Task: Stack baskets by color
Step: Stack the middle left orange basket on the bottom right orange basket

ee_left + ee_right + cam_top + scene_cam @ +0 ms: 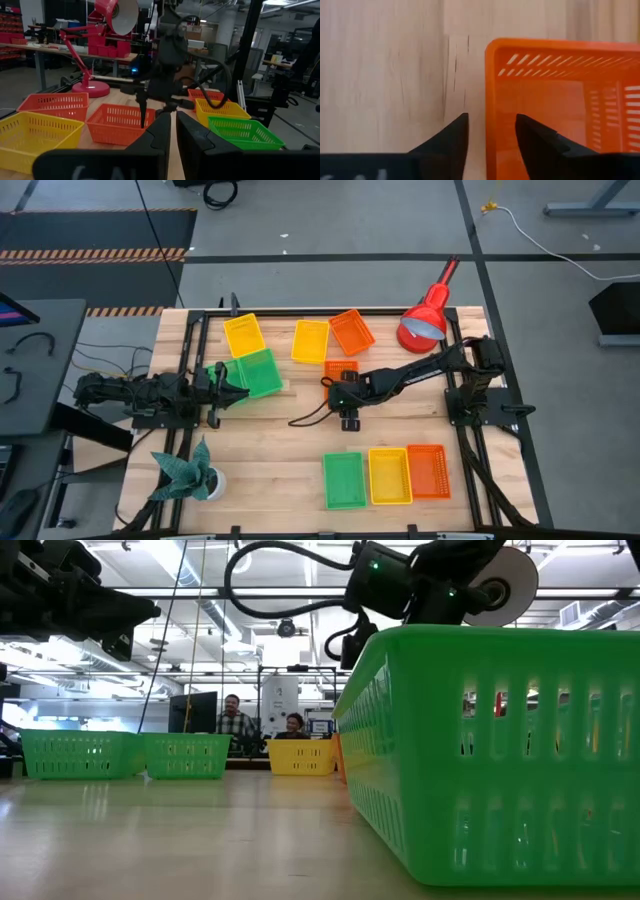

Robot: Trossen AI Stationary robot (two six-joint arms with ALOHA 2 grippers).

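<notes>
My right gripper [491, 117] hangs open over an orange basket [341, 367] at the table's middle, pointing steeply down. One finger [454, 135] is outside the basket's end wall [491, 65], near a corner, and the other [536, 140] is over its inside. I cannot tell whether they touch it. Beyond it at the far side lie an orange basket [352, 332], two yellow ones [310, 340] [243, 335] and two green ones [258, 372]. My left gripper [230, 388] waits shut at the table's left, beside those green baskets.
A green [344, 480], a yellow [390, 476] and an orange basket [429, 471] lie in a row near the front edge. A red desk lamp [425, 320] stands at the far right and a potted plant [190, 472] at the front left. People sit beyond the table [235, 720].
</notes>
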